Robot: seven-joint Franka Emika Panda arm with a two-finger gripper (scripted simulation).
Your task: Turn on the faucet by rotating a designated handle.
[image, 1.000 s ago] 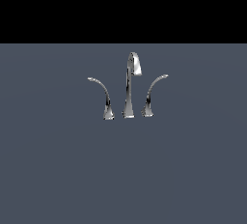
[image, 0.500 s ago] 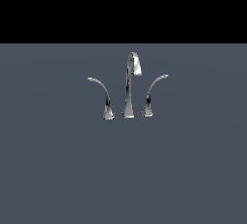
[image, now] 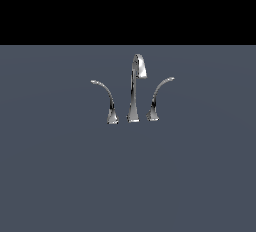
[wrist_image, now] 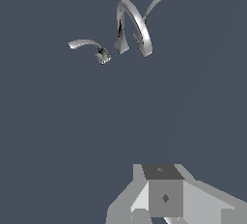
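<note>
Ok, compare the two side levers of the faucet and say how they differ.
In the exterior view, the designated handle stands on that view's left of the spout, and its tip arcs leftward. The other lever stands on the right, and its tip arcs rightward. They mirror each other. Both are slim shiny chrome with flared bases, shorter than the spout, and untouched.

Plain slate-grey worktop (image: 128,176) under a black background (image: 128,8).

In the exterior view the worktop fills the lower part of the picture, flat and of one even dark blue-grey colour, with no pattern or marks to see. It meets the black background along a straight horizontal edge. In the wrist view the same grey worktop (wrist_image: 58,131) covers nearly all of the picture, with only very faint changes of shade.
</note>
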